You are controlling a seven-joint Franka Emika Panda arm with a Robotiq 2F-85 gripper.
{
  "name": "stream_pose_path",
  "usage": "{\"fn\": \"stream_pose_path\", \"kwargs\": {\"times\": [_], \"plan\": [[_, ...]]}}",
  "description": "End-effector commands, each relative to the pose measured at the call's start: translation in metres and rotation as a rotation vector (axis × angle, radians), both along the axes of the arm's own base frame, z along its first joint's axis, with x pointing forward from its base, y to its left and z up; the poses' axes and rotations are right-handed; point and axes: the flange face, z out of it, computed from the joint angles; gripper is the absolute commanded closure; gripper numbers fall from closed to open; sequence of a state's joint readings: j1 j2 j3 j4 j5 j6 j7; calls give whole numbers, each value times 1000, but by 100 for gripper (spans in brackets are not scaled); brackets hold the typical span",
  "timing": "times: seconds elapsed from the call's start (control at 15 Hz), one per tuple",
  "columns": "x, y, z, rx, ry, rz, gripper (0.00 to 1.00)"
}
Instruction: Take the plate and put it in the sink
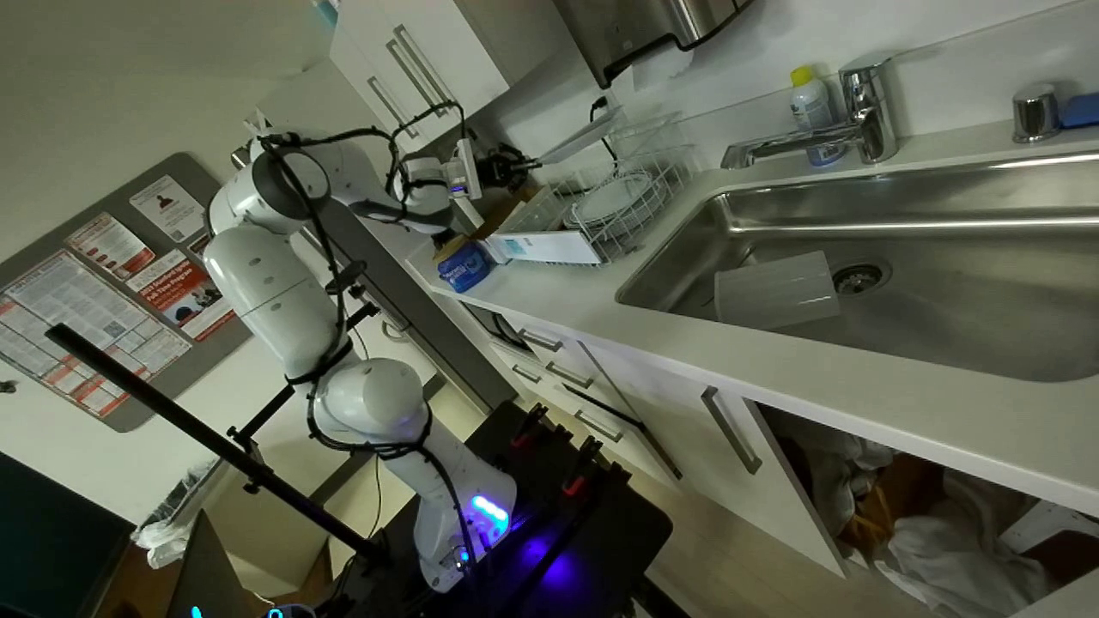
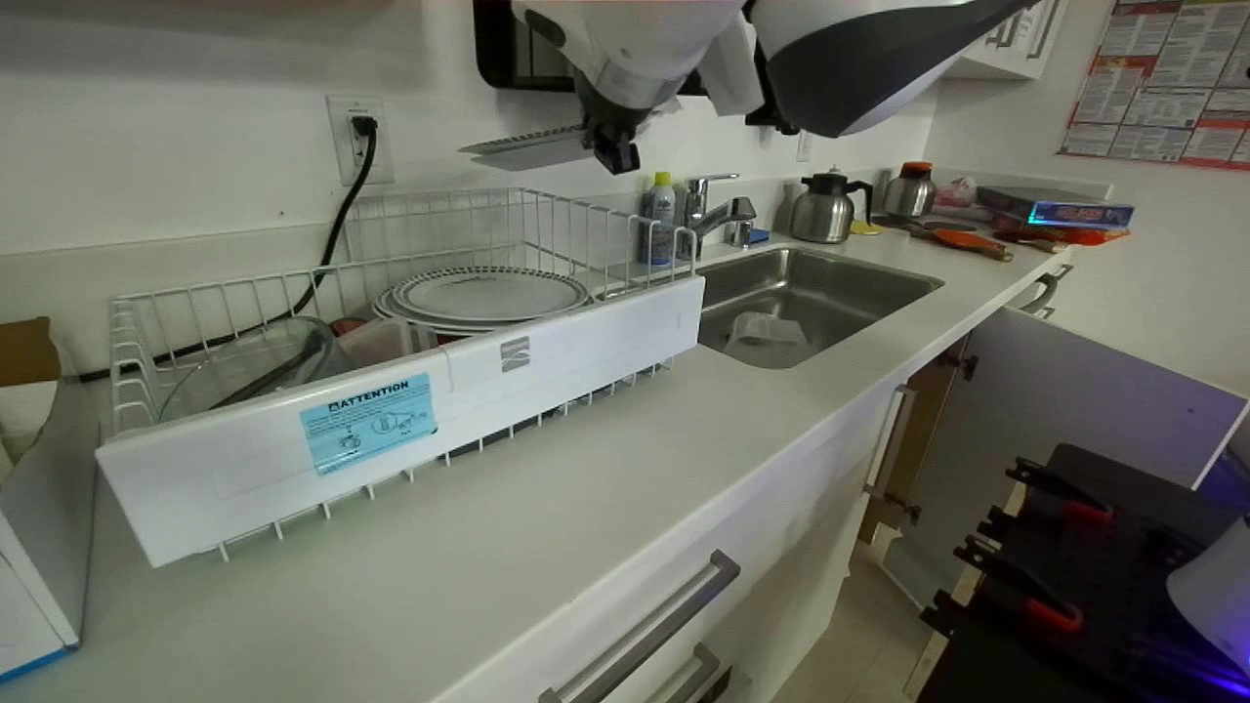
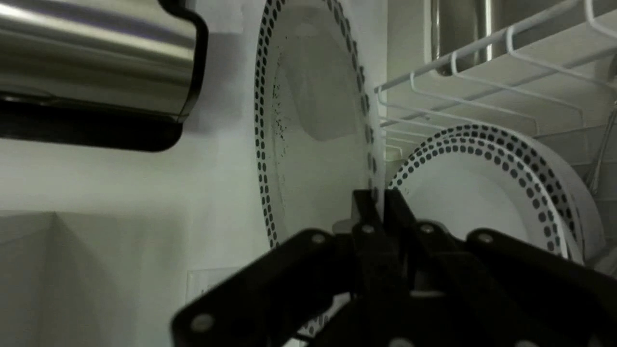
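Robot arm (image 1: 275, 292): white, wrapped in black cables, at the left in an exterior view, its far end over the surface (image 1: 567, 287).
End effector (image 3: 379, 207): fingers drawn together to a thin gap, their tips pinching the plate (image 1: 579, 142) at its rim.
Plate: reaching out from the fingertips, held higher than the dish rack (image 2: 469, 395) and well apart from the sink (image 1: 987, 292); nearly edge-on in both exterior views.
Plate face: in plain sight in the wrist view, mostly left of the fingertips, with a dark-dotted rim and scattered specks; the exterior views do not show the specks.
Dish rack: white wire, on the surface, a plate stack (image 2: 493, 295) inside; the word ATTENTION on its blue label (image 2: 369, 422) can be read only in an exterior view.
Bottle (image 1: 810, 105): yellow-capped, just beside the tap (image 1: 869, 116), in both exterior views.
Sink: rectangular, steel, a translucent container (image 1: 777, 290) lying inside, just beside the drain (image 1: 861, 277); the drain shows only in an exterior view.
Carafe (image 2: 820, 213): steel, black-handled, standing on the surface past the sink; it too shows only in an exterior view.
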State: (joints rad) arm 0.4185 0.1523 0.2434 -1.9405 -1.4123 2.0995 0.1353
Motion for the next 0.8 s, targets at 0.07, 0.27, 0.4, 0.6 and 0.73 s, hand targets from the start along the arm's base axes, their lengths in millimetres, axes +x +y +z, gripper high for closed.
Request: {"fn": "stream_pose_path", "kwargs": {"times": [0.07, 0.27, 0.4, 0.6, 0.73], "plan": [[-33, -42, 16, 23, -33, -120, 98], [-49, -68, 12, 43, -49, -208, 98], [-60, -83, 12, 42, -63, -275, 98], [-78, -108, 15, 44, -90, -381, 98], [-90, -123, 18, 44, -107, -443, 98]]}}
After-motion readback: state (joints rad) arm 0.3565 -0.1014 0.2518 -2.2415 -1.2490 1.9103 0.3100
